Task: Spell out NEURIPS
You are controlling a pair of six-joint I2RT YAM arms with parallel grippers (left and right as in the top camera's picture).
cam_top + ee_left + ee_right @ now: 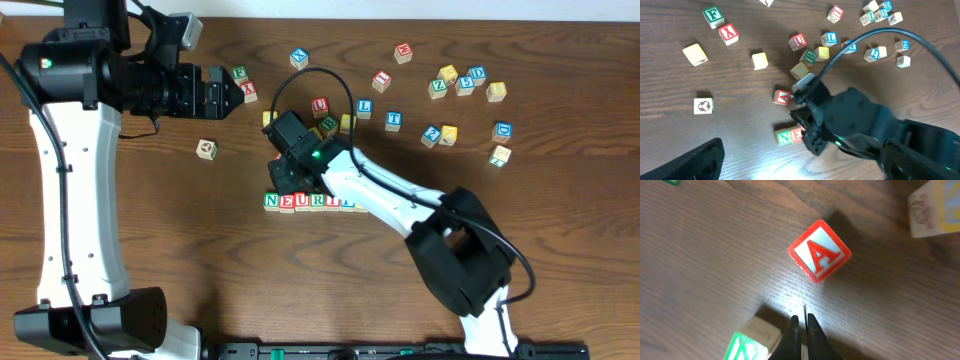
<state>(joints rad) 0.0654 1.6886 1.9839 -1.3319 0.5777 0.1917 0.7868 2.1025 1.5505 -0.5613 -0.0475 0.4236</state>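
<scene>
A row of letter cubes lies mid-table and reads N, E, U, R, I. Its right end is hidden under my right arm. In the left wrist view only the green N and red E of that row show. My right gripper is shut with nothing in it, its tips low over the table just behind the green N cube. A red A cube lies apart, a little beyond the tips. My left gripper hovers open at the back left, next to a red Y cube.
Loose cubes lie behind the row: a red U, a blue L and a blue X. Several more are scattered at the back right. A cube with a ball picture lies alone at the left. The right arm crosses the row's right end.
</scene>
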